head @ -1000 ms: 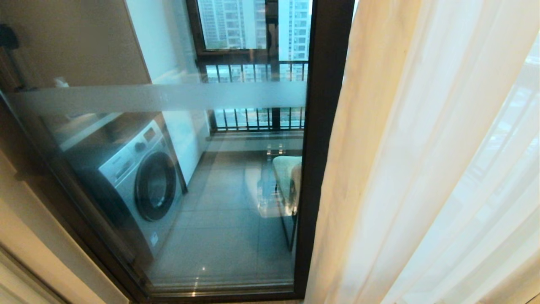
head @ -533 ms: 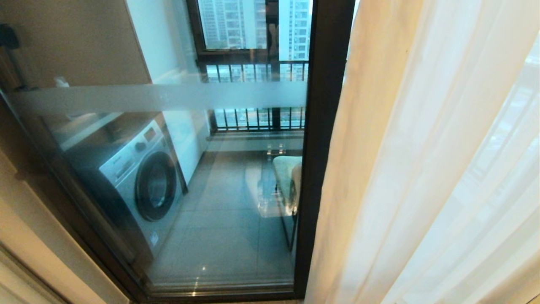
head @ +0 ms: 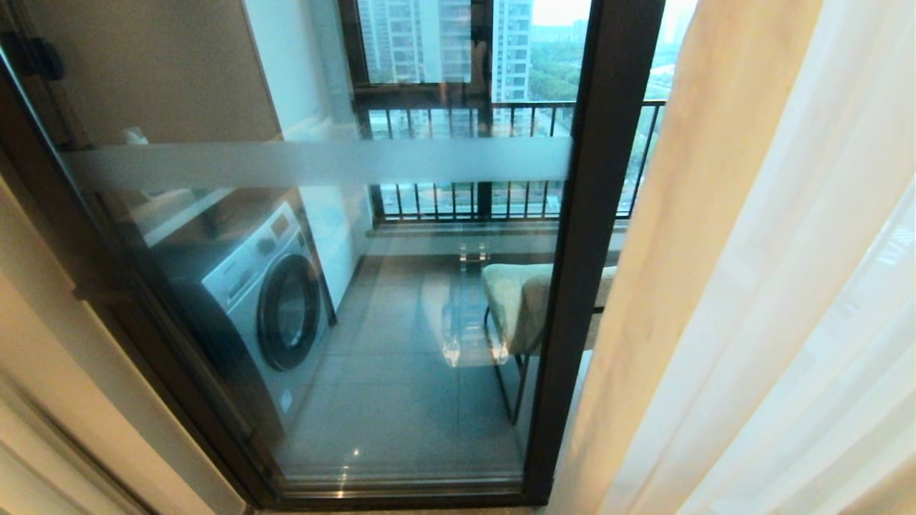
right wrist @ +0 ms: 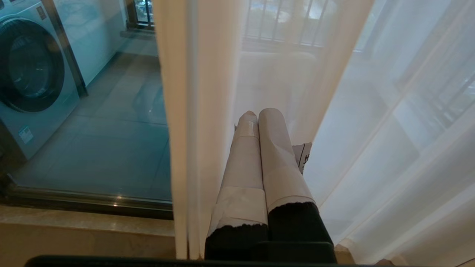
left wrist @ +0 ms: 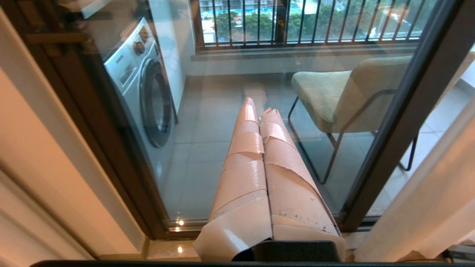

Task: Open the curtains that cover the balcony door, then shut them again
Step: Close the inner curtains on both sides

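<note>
The curtains hang bunched at the right of the head view: a cream-beige drape [head: 680,286] with white sheers [head: 823,322] beside it. The balcony door [head: 401,357] is uncovered at centre, glass in a dark frame [head: 583,272] with a frosted band [head: 322,163]. Neither arm shows in the head view. My left gripper [left wrist: 259,109] is shut and empty, its taped fingers pointing at the door glass. My right gripper [right wrist: 258,111] is shut and empty, pointing at the sheer [right wrist: 389,129] just beside the drape's edge [right wrist: 185,111].
Behind the glass stand a washing machine [head: 265,315] on the left and an upholstered chair [head: 519,300] by the door frame, with a black barred railing [head: 501,114] beyond. A beige wall edge [head: 43,372] bounds the left. A stone sill [right wrist: 74,220] runs under the door.
The whole head picture has shifted to the right, so the camera has moved; more of the chair and railing now shows past the door frame. The curtains hang as before.
</note>
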